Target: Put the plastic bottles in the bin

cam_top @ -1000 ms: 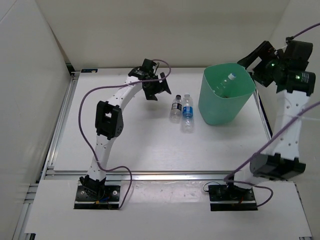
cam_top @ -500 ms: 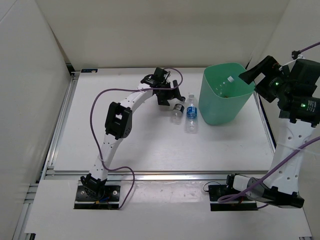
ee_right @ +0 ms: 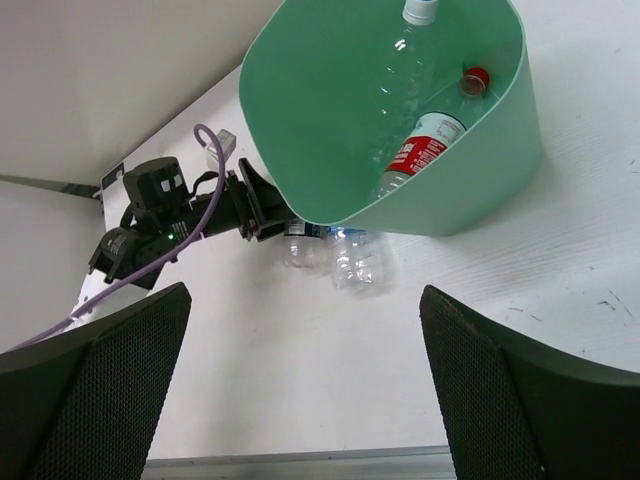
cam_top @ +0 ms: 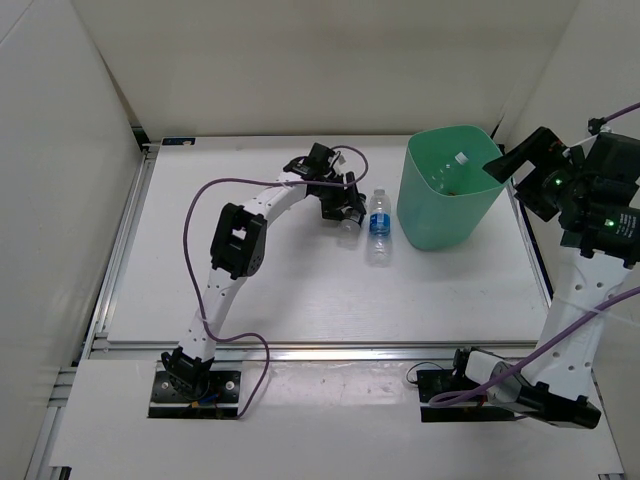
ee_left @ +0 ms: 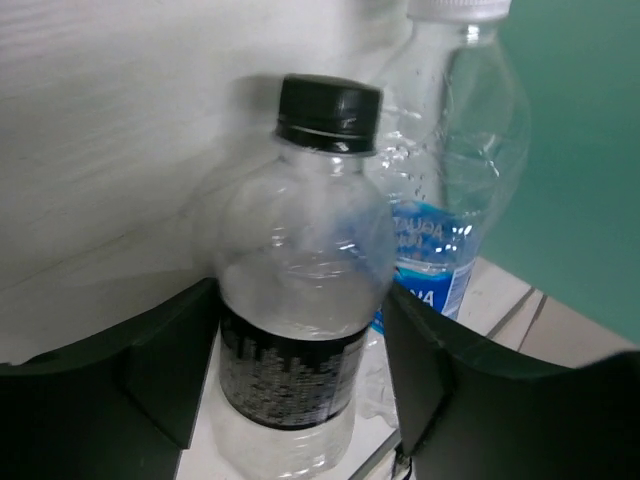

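Step in hand: pickup of 3rd bottle. Left hand straddles the black-label bottle, which lies on the worktop just beside the blue-label bottle, near the bin. Fingers sit at its sides; can't tell if clamped. Right hand is spread wide & empty, up by the bin. Red-label bottle & plain bottle are inside. Next, prob: firm squeeze, lift, clear the rim w/o nudging the neighbour. Bottles are thin clear plastic, round, slick, prob dentable; bin is smooth mint plastic w/ a rounded-square rim.
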Robot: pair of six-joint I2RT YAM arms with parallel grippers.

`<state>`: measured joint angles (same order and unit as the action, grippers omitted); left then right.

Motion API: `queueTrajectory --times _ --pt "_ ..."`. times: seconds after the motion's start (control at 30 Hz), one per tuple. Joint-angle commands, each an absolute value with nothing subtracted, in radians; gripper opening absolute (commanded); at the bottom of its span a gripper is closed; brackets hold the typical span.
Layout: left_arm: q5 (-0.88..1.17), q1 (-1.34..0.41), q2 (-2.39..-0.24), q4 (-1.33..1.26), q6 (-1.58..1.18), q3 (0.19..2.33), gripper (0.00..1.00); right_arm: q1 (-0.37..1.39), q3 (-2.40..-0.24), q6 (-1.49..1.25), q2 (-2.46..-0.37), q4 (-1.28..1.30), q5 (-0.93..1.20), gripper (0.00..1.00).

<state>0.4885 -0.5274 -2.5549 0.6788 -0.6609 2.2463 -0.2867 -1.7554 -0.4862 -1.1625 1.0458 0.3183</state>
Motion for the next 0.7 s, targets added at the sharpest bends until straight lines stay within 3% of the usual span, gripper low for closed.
queueTrajectory --times 0.0,0.13,0.4,0.67 --pt "0.609 -0.537 -2.556 0.672 -0.672 2.23 0.73 -0.298 -1.766 -0.448 -1.144 1.069 0.325 0.99" --pt "0.66 -0.537 -2.569 0.672 -0.692 2.212 0.61 -0.307 -1.775 -0.439 -1.134 1.089 0.314 0.99" --pt "0.601 -0.465 -2.409 0.632 -0.86 2.371 0.54 -0.307 -1.741 -0.42 -1.098 1.108 0.305 0.99" --pt "0.68 -0.44 -2.342 0.189 -1.124 2.534 0.5 -0.307 -1.667 -0.42 -1.052 1.117 0.275 0.99"
